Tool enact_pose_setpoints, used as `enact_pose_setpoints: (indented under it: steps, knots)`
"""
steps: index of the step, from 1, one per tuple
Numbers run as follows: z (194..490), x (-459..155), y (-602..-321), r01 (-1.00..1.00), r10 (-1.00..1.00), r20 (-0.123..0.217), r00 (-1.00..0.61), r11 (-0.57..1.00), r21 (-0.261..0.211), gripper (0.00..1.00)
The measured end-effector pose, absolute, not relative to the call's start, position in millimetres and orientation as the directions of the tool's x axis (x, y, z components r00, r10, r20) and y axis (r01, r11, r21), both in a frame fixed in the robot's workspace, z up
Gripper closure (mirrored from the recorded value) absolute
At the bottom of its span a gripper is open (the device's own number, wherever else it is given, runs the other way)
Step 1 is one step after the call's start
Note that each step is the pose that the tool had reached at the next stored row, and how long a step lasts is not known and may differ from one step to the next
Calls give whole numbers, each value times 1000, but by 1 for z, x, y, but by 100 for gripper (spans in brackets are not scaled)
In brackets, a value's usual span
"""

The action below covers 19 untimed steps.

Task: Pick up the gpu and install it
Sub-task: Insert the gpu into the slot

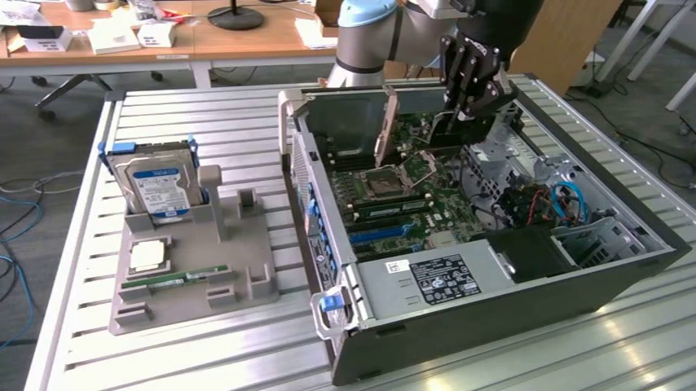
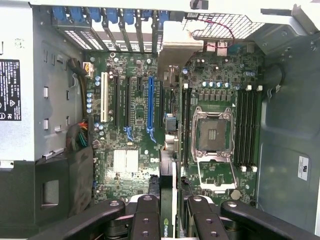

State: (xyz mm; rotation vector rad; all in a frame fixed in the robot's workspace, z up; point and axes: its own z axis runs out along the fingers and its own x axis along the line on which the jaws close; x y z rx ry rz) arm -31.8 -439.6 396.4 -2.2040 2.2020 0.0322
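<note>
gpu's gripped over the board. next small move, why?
Probably a sideways nudge toward the long blue slot before lowering. In the wrist view the gripper holds the gpu edge-on, and its edge seems to lie beside that slot, on the CPU socket side, though parallax may exaggerate this.

Fingers closed on the gpu (seen edge-on), over the motherboard, beside the blue slot

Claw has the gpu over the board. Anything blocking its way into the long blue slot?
Nothing visible. The blue slot lies bare; the gpu, gripped in the claw, sits edge-on beside it toward the CPU socket and hides the board directly under itself.
</note>
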Motion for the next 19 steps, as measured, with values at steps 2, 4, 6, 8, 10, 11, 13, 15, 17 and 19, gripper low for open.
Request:
enact_pose_setpoints:
  steps: [2, 4, 6, 8, 10, 11, 13, 15, 17, 19]
  knots:
    - [396, -32, -440, -1000, -999, -33, 1, -1, -4, 74]
    - [396, -32, -440, -1000, -999, -33, 1, -1, -4, 74]
    - [396, -33, -440, -1000, -999, -33, 1, -1, -4, 74]
    - [396, -34, -440, -1000, -999, -33, 1, -1, -4, 74]
    - [396, -34, -440, -1000, -999, -33, 1, -1, -4, 74]
    - [396, -34, -440, -1000, -999, -33, 1, -1, -4, 74]
    - [395, -34, -440, -1000, -999, -33, 1, -1, -4, 74]
    - [395, -34, -440, -1000, -999, -33, 1, -1, -4, 74]
    - [394, -34, -440, -1000, -999, -33, 1, -1, -4, 74]
    - [392, -34, -440, -1000, -999, -33, 1, -1, -4, 74]
